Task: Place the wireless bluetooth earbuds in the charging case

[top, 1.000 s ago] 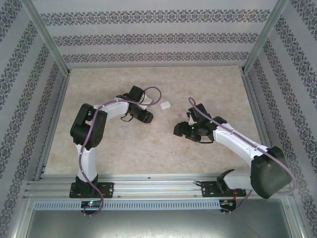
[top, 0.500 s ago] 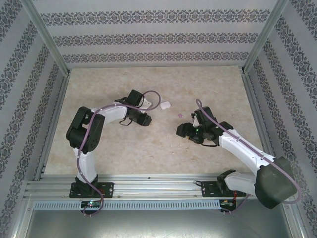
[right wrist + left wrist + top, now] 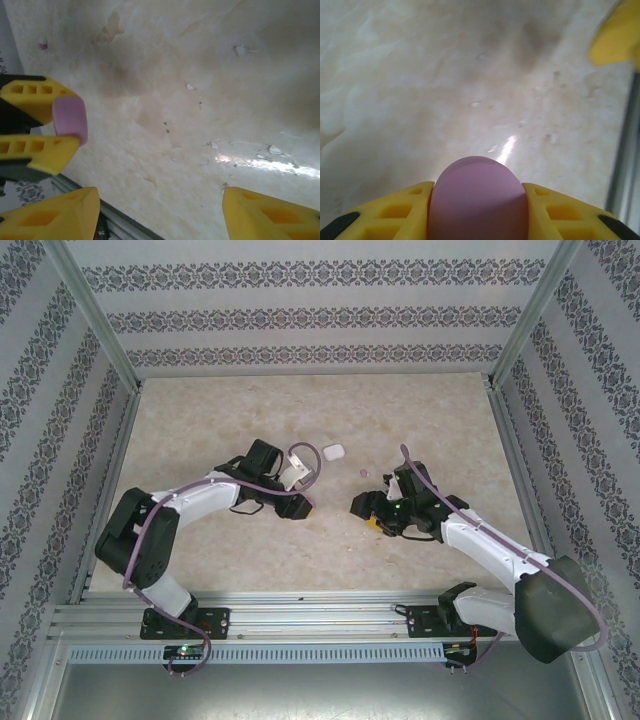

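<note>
Beige marbled counter (image 3: 200, 420), patterned walls all around. Left pincer (image 3: 477, 197) clenched on a pink charging case (image 3: 476, 185), round end poking out. Right pincer (image 3: 160, 200) spread wide, holding nothing, facing that case from the right side. Tiny lilac piece (image 3: 364, 473) lying on the counter just past the right pincer, nearer to it than to the left one. Maybe an earbud, but too small to tell which way it points. White case (image 3: 333, 452) farther back.

left arm (image 3: 200, 498) stretched low, left gripper (image 3: 477, 200) clamped on pink case (image 3: 70, 120), just near-left of white case (image 3: 333, 452), right arm (image 3: 480, 540) low, right gripper (image 3: 160, 210) jaws wide apart, near-right of white case
</note>
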Available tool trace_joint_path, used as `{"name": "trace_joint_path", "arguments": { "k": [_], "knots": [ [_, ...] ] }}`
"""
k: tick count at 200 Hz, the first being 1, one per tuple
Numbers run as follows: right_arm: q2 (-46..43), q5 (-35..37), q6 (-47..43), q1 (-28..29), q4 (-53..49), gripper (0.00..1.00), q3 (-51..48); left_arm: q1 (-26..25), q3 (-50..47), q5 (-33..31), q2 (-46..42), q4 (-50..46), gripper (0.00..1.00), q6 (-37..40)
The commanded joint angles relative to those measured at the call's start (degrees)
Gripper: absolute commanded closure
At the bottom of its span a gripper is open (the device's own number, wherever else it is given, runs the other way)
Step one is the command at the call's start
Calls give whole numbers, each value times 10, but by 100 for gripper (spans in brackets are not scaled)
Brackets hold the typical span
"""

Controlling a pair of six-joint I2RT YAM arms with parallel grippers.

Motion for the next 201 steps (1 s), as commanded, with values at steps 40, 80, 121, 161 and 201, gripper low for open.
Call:
{"name": "trace_joint_path", "arguments": {
  "k": [40,80,121,161,201],
  "knots": [
    [20,-40,28,17,61,33,-2,-20,-24,13,-32,81,71,-1],
    [0,-15,15,17,19,34,-8,-34,-15,-115,50,92,68,-63],
    [-32,-1,6,9,-11,33,-23,-77,7,-219,84,89,51,-70],
    [-40,10,-6,-3,-30,33,-22,-85,31,-284,57,44,31,-69],
    [-21,13,-22,-6,-37,33,-7,-47,84,-320,13,-47,24,-89]
  ]
}}
